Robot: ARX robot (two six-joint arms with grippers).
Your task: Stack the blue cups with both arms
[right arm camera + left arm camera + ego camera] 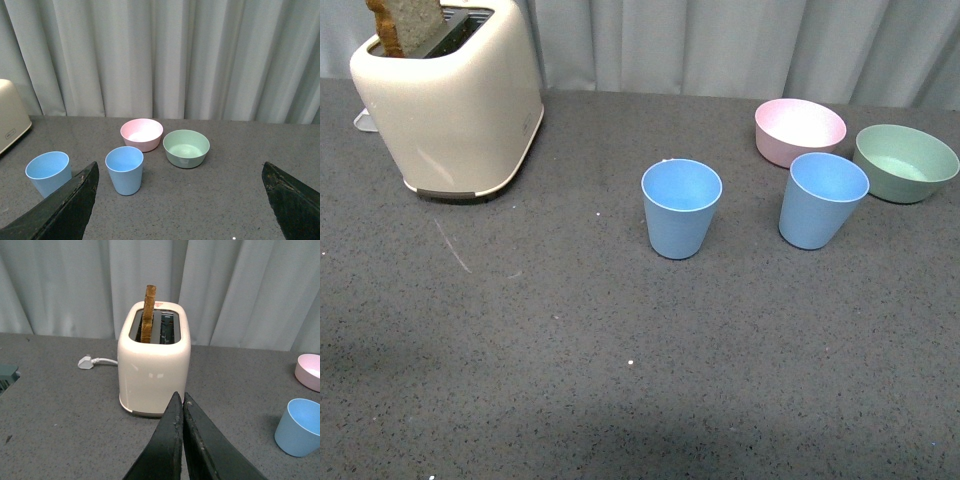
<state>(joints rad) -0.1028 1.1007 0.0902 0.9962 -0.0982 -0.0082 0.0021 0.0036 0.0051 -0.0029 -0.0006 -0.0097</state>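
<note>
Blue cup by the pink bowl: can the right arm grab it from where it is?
Probably yes. The right tool is open, and that blue cup stands upright with bare table in front of it. The pink bowl sits close behind it, so the tool should come from the front.

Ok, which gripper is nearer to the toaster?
Left. The left gripper, shut, points straight at the toaster just ahead of it. The right gripper, open, faces the green bowl, with only the toaster's edge in its view.

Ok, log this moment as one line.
centre blue cup: upright | other blue cup: upright, unstacked | left gripper: shut | right gripper: open
</note>
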